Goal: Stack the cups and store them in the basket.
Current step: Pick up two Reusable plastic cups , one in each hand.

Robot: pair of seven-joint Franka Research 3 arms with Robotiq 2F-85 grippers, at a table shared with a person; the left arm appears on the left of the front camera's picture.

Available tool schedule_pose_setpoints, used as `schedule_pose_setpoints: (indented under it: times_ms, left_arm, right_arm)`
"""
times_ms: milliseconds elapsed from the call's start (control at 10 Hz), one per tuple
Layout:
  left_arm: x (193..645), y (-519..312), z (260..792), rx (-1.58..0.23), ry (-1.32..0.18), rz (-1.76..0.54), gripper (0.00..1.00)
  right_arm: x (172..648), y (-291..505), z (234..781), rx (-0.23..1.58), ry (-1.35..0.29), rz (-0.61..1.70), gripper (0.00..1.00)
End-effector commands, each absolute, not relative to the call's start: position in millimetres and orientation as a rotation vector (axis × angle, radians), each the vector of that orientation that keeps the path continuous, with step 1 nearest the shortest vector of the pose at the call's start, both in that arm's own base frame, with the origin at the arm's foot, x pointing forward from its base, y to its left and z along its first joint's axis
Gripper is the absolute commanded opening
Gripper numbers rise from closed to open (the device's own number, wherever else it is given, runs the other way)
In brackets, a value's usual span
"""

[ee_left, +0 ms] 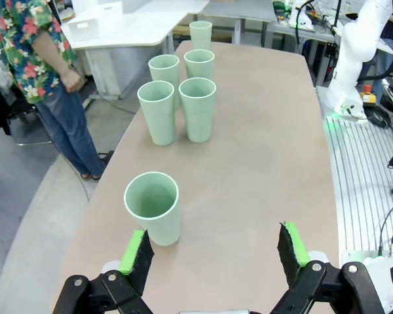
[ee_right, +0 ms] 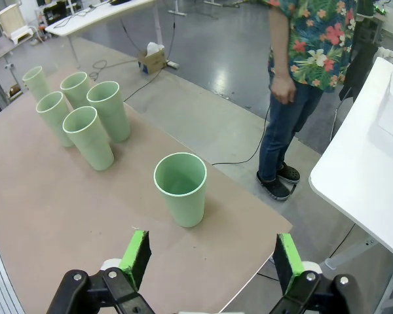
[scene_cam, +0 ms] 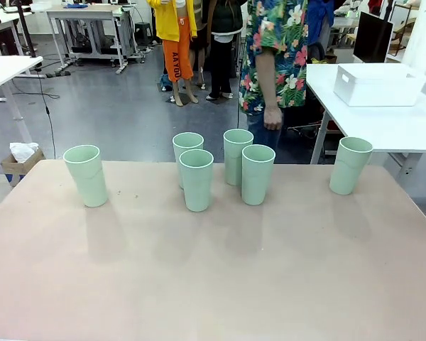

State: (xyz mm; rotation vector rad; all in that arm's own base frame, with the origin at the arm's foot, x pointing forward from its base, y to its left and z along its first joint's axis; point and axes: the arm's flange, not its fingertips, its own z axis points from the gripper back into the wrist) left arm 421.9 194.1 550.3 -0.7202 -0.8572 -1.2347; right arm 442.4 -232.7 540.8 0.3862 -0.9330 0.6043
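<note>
Spanning the front view, the tan table [scene_cam: 213, 284] carries all six cups, each upright, mouth up, none nested. A person [scene_cam: 273, 57] in a floral shirt stands at its far edge, one hand [scene_cam: 272, 118] hanging by the hip. Beyond the table's far right corner stands a white side table [scene_cam: 383, 131]. The basket [scene_cam: 378, 85] sits on it, well apart from every cup.

Four cups form a tight cluster at centre: back-left cup [scene_cam: 187, 153], front-left cup [scene_cam: 197, 180], back-right cup [scene_cam: 238, 156], front-right cup [scene_cam: 258, 174]. Front and back of each pair overlap in view; contact cannot be confirmed. The leftmost cup [scene_cam: 86, 175] and rightmost cup [scene_cam: 350, 165] stand alone near the far edge.

Left gripper [ee_left: 214, 252]: fingers spread wide, nothing between them, leftmost cup just beyond one green pad [ee_left: 135, 252]. Right gripper [ee_right: 212, 256]: fingers likewise wide apart, empty, rightmost cup ahead of the gap.
</note>
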Motion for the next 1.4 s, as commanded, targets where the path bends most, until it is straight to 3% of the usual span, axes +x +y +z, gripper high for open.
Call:
schedule_pose_setpoints:
  times_ms: [0, 1300]
  left_arm:
    - [420.5, 193.9, 551.7, -0.723, -0.864, -1.236, 1.0]
    - [420.5, 193.9, 551.7, -0.723, -0.864, -1.236, 1.0]
  right_arm:
    - [443.7, -232.5, 539.4, 0.393, -0.957, 0.615, 1.0]
    - [443.7, -232.5, 539.4, 0.393, -0.957, 0.615, 1.0]
